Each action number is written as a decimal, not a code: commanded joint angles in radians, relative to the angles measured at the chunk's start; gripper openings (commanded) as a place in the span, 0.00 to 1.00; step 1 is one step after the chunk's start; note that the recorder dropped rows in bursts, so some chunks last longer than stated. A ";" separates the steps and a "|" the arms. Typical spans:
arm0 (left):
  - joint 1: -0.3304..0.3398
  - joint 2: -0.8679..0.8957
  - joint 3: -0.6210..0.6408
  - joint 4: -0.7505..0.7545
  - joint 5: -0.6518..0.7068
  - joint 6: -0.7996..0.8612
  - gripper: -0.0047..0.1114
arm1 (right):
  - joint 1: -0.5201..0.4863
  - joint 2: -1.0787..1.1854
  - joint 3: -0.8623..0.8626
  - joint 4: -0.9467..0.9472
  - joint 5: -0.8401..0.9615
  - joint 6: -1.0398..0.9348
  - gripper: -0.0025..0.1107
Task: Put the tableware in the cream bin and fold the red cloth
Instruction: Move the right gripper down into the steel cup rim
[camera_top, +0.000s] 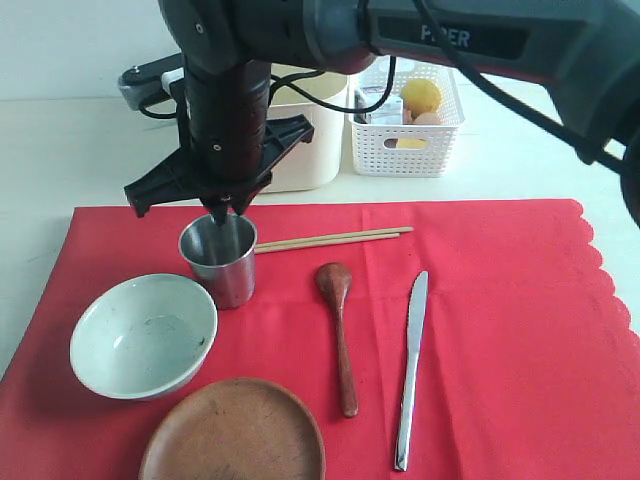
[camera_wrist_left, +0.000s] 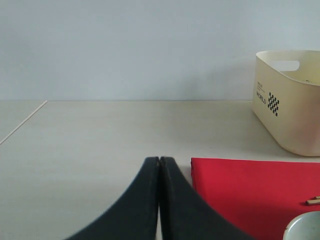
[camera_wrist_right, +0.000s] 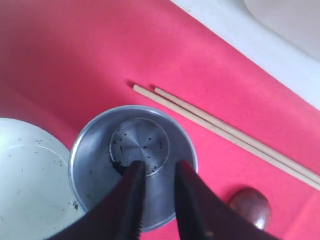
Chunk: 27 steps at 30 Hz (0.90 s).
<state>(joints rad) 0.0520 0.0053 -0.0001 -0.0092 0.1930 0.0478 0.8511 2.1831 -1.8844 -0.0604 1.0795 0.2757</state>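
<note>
Exterior view, step: taking hold of the cup for the cream bin, by judgement.
Exterior view, doing it well: spread wider first. Then set one finger inside the wall and one outside. Sink well past the rim, close firmly against likely slip on smooth steel, and lift straight up, clear of the bowl and chopsticks.
Exterior view, right gripper: hangs tip-down right at the cup's far rim, a little parted, grasping nothing.
Exterior view, cup: stands upright on the red cloth toward its far left corner, just beside the bowl, with the chopstick ends at its side.
Exterior view, bin: sits just beyond the cloth's far edge, partly hidden by the arm.
Exterior view, rest of the tableware: plate, spoon and knife lie toward the cloth's near edge.
Left wrist view, left gripper: clenched tip to tip and empty, over the bare worktop just off a cloth corner on the bin's side, away from the cup.
Right wrist view, cup against gripper: lies directly beneath. Both fingertips hover above the inside of the wall, neither outside it. Cannot tell whether either touches.
</note>
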 joint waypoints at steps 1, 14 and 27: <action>-0.007 -0.005 0.000 -0.010 0.000 0.001 0.06 | 0.003 -0.003 -0.006 -0.048 0.032 0.003 0.36; -0.007 -0.005 0.000 -0.010 0.000 0.001 0.06 | 0.001 -0.003 -0.006 -0.112 0.074 -0.002 0.44; -0.007 -0.005 0.000 -0.010 0.000 0.001 0.06 | 0.001 0.008 -0.006 -0.088 -0.037 -0.002 0.44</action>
<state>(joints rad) 0.0520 0.0053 -0.0001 -0.0092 0.1930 0.0478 0.8511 2.1831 -1.8844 -0.1529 1.0808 0.2780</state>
